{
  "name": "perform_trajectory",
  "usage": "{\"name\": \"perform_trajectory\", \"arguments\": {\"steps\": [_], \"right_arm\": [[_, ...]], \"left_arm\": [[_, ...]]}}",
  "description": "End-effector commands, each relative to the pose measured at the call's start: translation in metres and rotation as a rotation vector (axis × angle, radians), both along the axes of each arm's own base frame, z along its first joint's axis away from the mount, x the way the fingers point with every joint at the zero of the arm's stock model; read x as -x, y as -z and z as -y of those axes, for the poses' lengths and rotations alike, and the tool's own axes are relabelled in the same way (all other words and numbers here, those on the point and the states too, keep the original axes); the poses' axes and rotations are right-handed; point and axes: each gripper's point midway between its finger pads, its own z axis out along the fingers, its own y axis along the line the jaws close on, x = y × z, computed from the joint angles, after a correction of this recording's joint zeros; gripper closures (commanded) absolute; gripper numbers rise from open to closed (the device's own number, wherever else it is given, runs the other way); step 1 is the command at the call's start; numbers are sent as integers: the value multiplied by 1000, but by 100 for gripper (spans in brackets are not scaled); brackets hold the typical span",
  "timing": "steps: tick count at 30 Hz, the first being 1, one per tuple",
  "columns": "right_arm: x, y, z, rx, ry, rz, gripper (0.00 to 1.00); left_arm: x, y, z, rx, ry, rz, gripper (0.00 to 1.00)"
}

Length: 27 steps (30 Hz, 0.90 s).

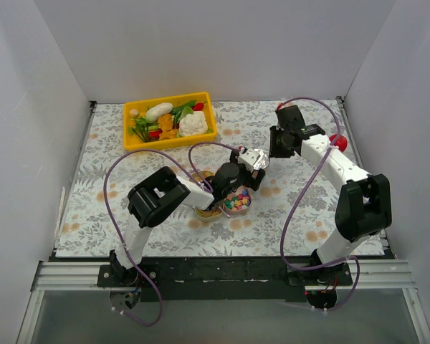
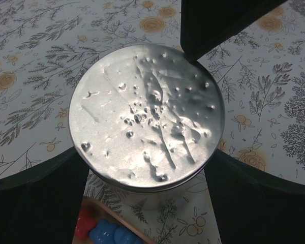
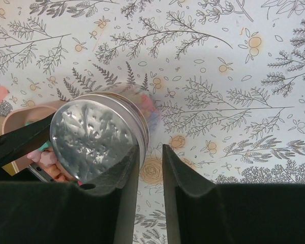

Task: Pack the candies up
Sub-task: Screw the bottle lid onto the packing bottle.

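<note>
Metal-lidded jar [image 2: 147,117] clamped between left fingers [image 2: 35,203]; right fingers [image 3: 117,203] barely parted, empty.

Candies [image 2: 109,235] — cropped at bottom edge

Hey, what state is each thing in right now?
Jar: lid on, held upright.
Left claw: shut on the jar.
Right claw: slightly open, empty.
Candies: loose in a bowl.
Tray: filled with toy vegetables.
</note>
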Motion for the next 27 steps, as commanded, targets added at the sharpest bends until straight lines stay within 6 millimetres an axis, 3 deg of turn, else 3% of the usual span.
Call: {"name": "perform_trajectory", "arguments": {"steps": [1, 9, 17, 27], "right_arm": [[5, 12, 18, 106, 11, -49, 70], [13, 32, 13, 119, -25, -103, 70], [7, 50, 11, 156, -29, -135, 68], [-9, 16, -13, 55, -73, -24, 66]], "left_arm": [[8, 13, -6, -32, -8, -76, 19], [8, 13, -7, -30, -3, -78, 18], [11, 14, -9, -32, -2, -80, 18], [12, 14, -9, -32, -1, -82, 18]]}}
